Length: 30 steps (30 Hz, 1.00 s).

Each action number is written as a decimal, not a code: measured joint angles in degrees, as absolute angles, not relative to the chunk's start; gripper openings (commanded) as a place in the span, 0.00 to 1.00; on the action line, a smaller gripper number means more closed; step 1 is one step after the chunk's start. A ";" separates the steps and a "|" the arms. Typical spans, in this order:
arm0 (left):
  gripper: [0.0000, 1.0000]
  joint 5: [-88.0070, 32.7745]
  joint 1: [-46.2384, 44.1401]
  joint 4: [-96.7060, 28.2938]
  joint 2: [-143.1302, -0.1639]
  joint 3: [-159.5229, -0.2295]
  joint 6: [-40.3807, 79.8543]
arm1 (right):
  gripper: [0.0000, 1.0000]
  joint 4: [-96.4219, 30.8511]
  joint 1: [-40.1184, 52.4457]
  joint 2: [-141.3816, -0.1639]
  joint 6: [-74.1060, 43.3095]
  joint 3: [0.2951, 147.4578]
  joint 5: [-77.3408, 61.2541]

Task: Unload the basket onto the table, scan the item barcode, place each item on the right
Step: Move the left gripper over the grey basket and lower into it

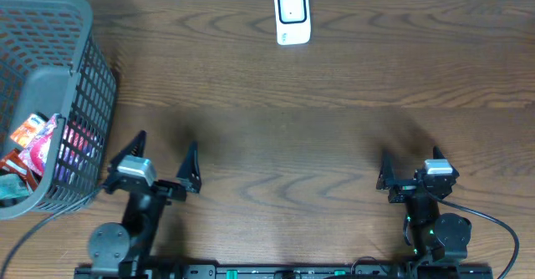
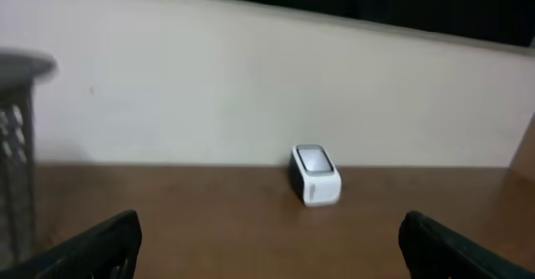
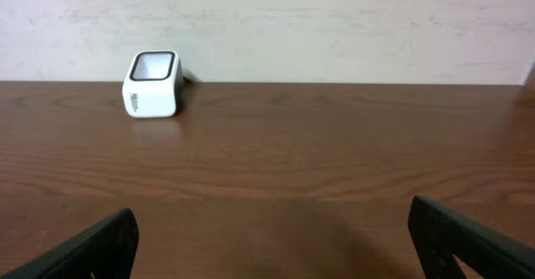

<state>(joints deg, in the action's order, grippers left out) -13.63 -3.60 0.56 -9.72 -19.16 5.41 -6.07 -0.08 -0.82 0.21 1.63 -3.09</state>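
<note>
done: zilch; my left gripper (image 1: 165, 147) and right gripper (image 1: 410, 164) gape empty
todo: grab item (image 1: 33, 141) from basket (image 1: 84, 87) (snacks, I think); show scanner (image 1: 292, 16)

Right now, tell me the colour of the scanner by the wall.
The scanner is white with a dark-rimmed top; clearest in the right wrist view.

The left arm (image 1: 134, 216) and the right arm (image 1: 436, 225) are being held well above the table and pointed forward. The left tool (image 1: 165, 152) is being held wide open, with nothing in it. The right tool (image 1: 410, 162) is being held the same way.
</note>
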 measured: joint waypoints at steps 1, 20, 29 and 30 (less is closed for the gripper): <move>0.98 -13.56 -3.60 0.89 -11.07 -20.49 5.04 | 0.99 -6.07 -0.08 -0.82 0.21 1.65 -3.09; 0.98 -8.69 -2.13 -18.72 -40.69 -55.22 1.23 | 0.99 -5.96 -0.08 -0.84 0.21 1.58 -3.14; 0.98 -7.27 -1.21 -34.83 -52.31 -70.24 0.14 | 0.99 -5.93 -0.08 -0.82 0.21 1.43 -3.14; 0.98 -7.05 -1.23 -35.11 -52.71 -70.35 0.14 | 0.99 -5.93 -0.10 -0.84 0.21 1.43 -3.14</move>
